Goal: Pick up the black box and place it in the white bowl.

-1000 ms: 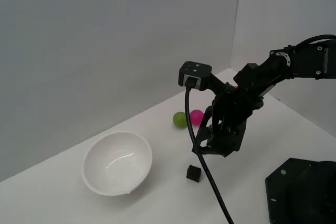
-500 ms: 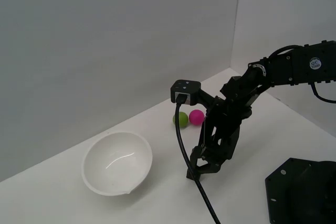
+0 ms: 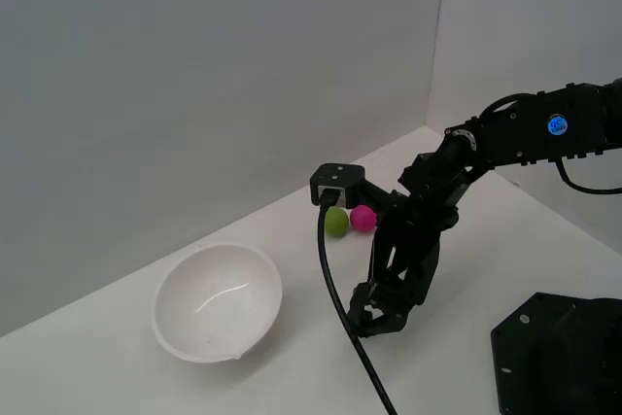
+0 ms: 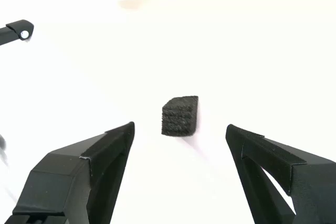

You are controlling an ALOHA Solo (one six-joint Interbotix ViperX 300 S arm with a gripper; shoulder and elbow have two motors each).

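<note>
My gripper (image 4: 180,135) is spread wide with the black box (image 4: 180,115) on the counter (image 4: 252,51), just ahead of the gap between its tips. I should push slightly farther forward, centre it, then close squarely on its flat sides. My arm reaches steeply down, with the white bowl (image 3: 218,301) at about nine o'clock of it in the exterior view.

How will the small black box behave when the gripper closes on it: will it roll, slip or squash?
The black box has flat faces and rests flat on the table, so it probably will not roll. Its surface looks rough and porous, like foam, so it likely grips well, is light, and may squash slightly. The open gripper stands beside it on both sides.
</note>
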